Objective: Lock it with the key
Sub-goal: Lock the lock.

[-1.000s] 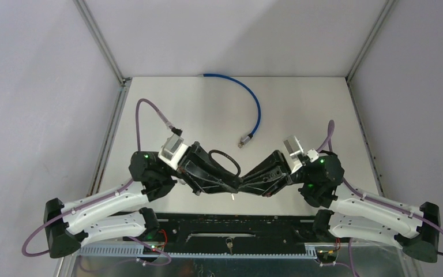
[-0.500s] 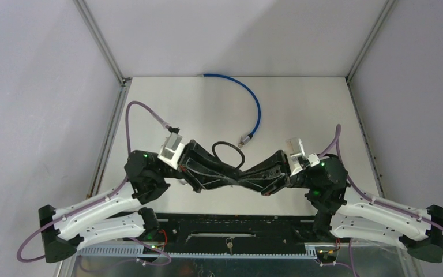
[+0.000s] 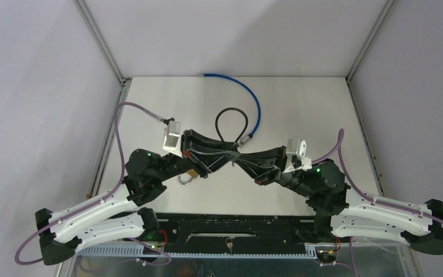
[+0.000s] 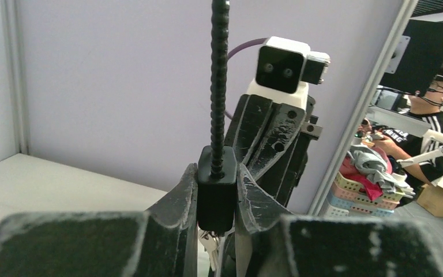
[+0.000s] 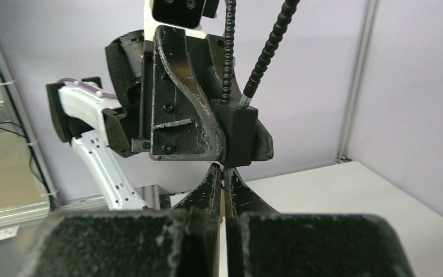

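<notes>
Since a second ago, the black ribbed cable loop has swung farther out and now shows whole. Left gripper is clamped on the black rectangular lock body, cable end up, long axis upright. Right gripper is pressed together just under that body, nose to nose and in line. The key is hidden, probably pinched there.
</notes>
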